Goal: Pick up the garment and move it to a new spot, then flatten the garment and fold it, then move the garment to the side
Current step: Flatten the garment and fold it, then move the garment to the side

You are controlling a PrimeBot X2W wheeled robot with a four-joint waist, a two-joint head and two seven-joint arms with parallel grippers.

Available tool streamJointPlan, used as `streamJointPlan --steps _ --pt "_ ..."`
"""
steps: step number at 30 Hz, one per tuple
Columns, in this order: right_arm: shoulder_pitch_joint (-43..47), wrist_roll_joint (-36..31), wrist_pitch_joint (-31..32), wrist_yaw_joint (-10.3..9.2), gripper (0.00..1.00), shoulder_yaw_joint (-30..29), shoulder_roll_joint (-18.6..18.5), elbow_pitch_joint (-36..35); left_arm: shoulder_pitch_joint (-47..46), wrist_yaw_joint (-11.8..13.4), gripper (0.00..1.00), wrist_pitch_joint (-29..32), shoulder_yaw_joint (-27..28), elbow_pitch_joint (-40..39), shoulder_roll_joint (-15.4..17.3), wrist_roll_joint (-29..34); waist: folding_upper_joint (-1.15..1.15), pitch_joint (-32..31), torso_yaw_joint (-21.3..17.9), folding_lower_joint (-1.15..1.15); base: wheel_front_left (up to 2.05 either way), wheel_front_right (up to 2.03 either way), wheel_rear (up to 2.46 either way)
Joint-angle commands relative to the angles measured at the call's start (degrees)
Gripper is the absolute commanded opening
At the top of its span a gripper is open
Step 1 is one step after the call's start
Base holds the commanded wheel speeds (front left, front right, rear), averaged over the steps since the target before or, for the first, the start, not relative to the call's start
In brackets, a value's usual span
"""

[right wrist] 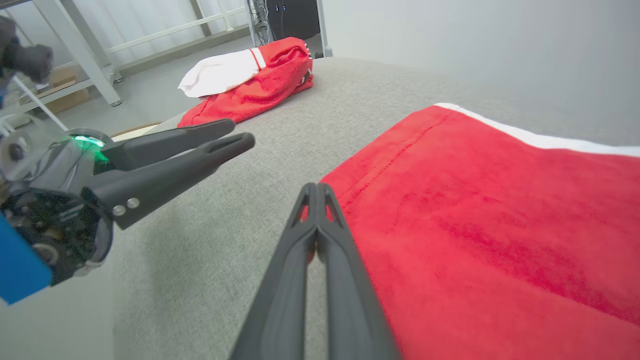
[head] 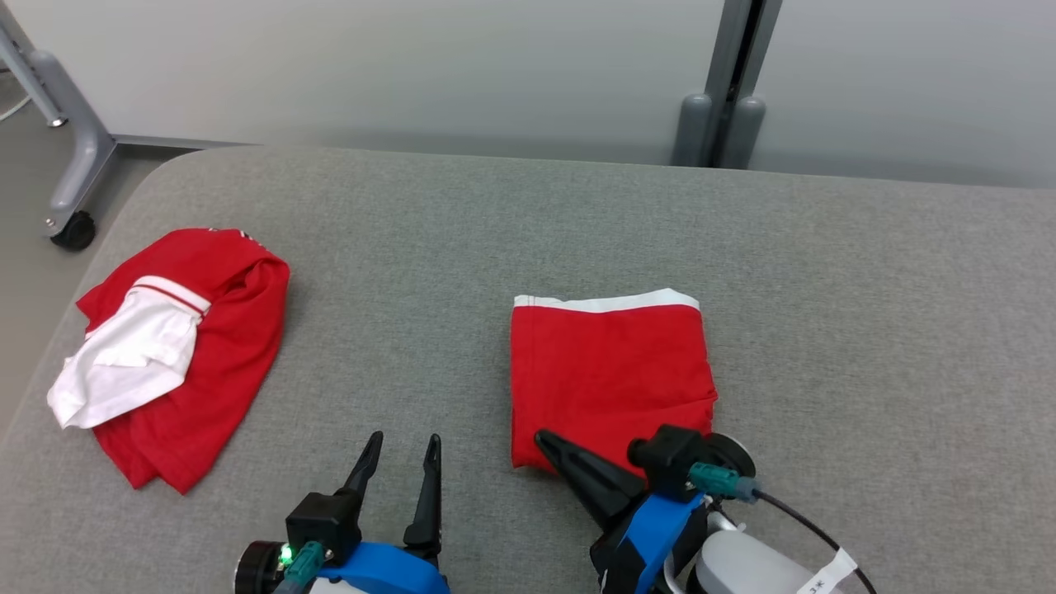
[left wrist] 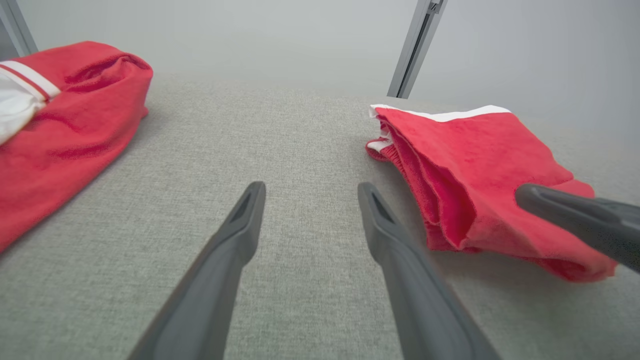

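Head view, garment: folded garment [head: 610, 371], red with a white band along its far edge, lies as a neat rectangle mid-bench [head: 462, 223], nearer the front edge.
Head view, jaws: left jaws spread, empty, over bare cloth near the front edge; right jaws pressed together, tip at the garment's near left corner.
Head view, other cloth: a crumpled red and white heap [head: 181, 355] sits by the left edge, well apart.
Left wrist view, layers: the garment [left wrist: 475, 165] shows several stacked plies at its open left side; the right jaws lie over its near corner, contact unclear.
Right wrist view, grip: the shut jaws run along the garment's [right wrist: 475, 225] left edge and nothing shows pinched between them.
Step in hand: the fold looks done, so likely the move aside.
Doing it well: open the right jaws and bite through every ply at the near edge, bring the left jaws to the other corner, carry low and level so that the fold keeps, and set it clear of the heap.
Surface: grey woven covering with a rounded corner, likely grippy, so lift rather than drag.
Room: pale wall, a grey post [head: 726, 82], a wheeled frame leg [head: 74, 165] on the floor.
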Motion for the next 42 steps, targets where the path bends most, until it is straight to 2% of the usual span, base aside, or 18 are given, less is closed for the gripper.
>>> streamJointPlan --steps 1,5,9,10,12,19,25,36,42 --pt "1.0 0.4 -0.2 0.0 0.0 -1.4 -0.4 -1.3 0.3 -0.2 1.0 -0.2 0.7 -0.3 0.0 0.4 0.0 -0.9 -1.2 0.0 0.0 0.0 0.0" --pt "4.0 -0.5 -0.2 0.0 0.0 -9.2 -0.7 -7.5 0.5 0.0 1.0 -0.2 2.6 -1.0 0.0 1.4 0.0 -1.7 -3.5 0.0 0.0 0.0 0.0" --pt "8.0 -4.3 -0.2 0.0 0.0 -21.0 0.1 -9.4 0.7 0.4 1.0 -0.2 4.7 -1.1 0.0 2.4 0.0 -2.3 -6.1 0.0 0.0 0.0 0.0" --pt "9.0 -5.6 -0.2 0.0 0.16 -23.6 0.5 -9.2 0.6 0.4 1.0 -0.2 5.1 -1.0 0.0 2.7 0.0 -2.4 -6.7 0.0 0.0 0.0 0.0" --pt "10.5 -8.5 -0.2 0.0 1.0 -29.0 1.3 -8.6 0.5 0.3 1.0 -0.2 5.7 -0.7 0.0 3.4 0.0 -2.5 -7.8 0.0 0.0 0.0 0.0" --pt "14.0 -17.1 -0.2 0.0 1.0 -43.0 3.7 -7.2 0.4 0.8 1.0 -0.2 7.5 -0.5 0.0 5.8 0.0 -2.4 -10.2 0.0 0.0 0.0 0.0" --pt "16.1 -19.8 -0.2 0.0 1.0 -48.0 4.5 -5.8 1.6 2.5 1.0 -0.2 9.2 -1.1 0.0 7.3 0.0 -2.7 -11.1 0.0 0.0 0.0 0.0" --pt "17.6 -17.2 -0.2 0.0 1.0 -46.7 4.5 -4.6 3.7 2.2 1.0 -0.2 9.4 -2.1 0.0 7.1 0.0 -3.0 -10.8 0.0 0.0 0.0 0.0" --pt "15.2 -15.1 -0.2 0.0 1.0 -42.5 4.6 -3.0 2.3 1.5 1.0 -0.2 7.7 -1.6 0.0 6.2 0.0 -1.2 -8.8 0.0 0.0 0.0 0.0"
